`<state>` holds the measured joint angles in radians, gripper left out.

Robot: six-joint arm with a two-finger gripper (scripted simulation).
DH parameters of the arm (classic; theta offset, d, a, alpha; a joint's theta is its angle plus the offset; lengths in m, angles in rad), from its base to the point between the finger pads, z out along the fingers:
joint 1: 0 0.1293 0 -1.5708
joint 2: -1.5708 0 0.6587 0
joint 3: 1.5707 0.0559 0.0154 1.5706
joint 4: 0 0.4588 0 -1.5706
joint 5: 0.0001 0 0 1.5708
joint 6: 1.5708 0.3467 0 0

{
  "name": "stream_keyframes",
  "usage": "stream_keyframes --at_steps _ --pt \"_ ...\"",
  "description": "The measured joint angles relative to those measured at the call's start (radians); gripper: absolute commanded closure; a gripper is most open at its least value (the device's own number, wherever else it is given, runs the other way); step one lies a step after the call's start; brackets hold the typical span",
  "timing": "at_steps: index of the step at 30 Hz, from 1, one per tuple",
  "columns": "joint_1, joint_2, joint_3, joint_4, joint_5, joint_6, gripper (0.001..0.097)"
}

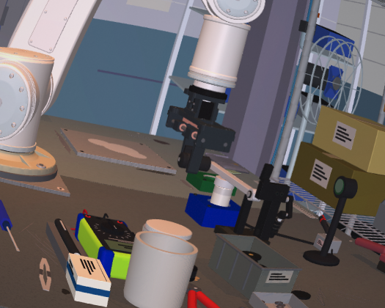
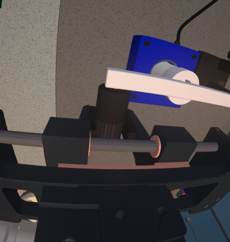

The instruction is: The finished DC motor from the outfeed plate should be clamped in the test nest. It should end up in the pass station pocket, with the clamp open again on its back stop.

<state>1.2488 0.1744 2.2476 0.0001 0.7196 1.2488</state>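
The white DC motor (image 1: 221, 191) (image 2: 177, 78) stands upright in the blue test nest (image 1: 211, 210) (image 2: 161, 70) on the bench. The pale clamp bar (image 1: 231, 180) (image 2: 170, 87) slopes up across the motor from its black hinge stand (image 1: 269, 206), raised off the motor's top. At the bar's free end sits a dark handle knob (image 1: 203, 162) (image 2: 111, 110), and I grip this knob with my gripper (image 1: 195, 160) (image 2: 110, 125). A green pocket block (image 1: 206, 182) lies just behind the nest, partly hidden by the bar and my fingers.
The black clamp stand rises right of the nest with a cable behind it. A grey outfeed plate (image 1: 115, 149) lies to the left. A grey bin (image 1: 249, 267), white cylinders (image 1: 159, 265), a multimeter (image 1: 104, 241) and a sensor post (image 1: 333, 221) crowd the foreground.
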Motion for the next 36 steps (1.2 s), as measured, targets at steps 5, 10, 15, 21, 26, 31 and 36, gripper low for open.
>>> stream_keyframes --at_steps 5,10,15,21,26,31,36 --pt "0.000 0.000 0.000 0.000 0.000 0.000 0.0536" --pt "0.000 0.000 0.000 0.000 0.000 0.000 0.0436" --pt "0.000 0.000 0.000 0.000 0.000 0.000 0.0406" --pt "0.000 0.000 0.000 0.000 0.000 0.000 0.0406" --pt "0.000 0.000 0.000 0.000 0.001 0.000 0.0406" --pt "0.000 -0.009 -0.007 0.000 0.017 0.000 0.0406" --pt "0.000 -0.028 -0.024 0.000 0.052 0.000 0.0406"
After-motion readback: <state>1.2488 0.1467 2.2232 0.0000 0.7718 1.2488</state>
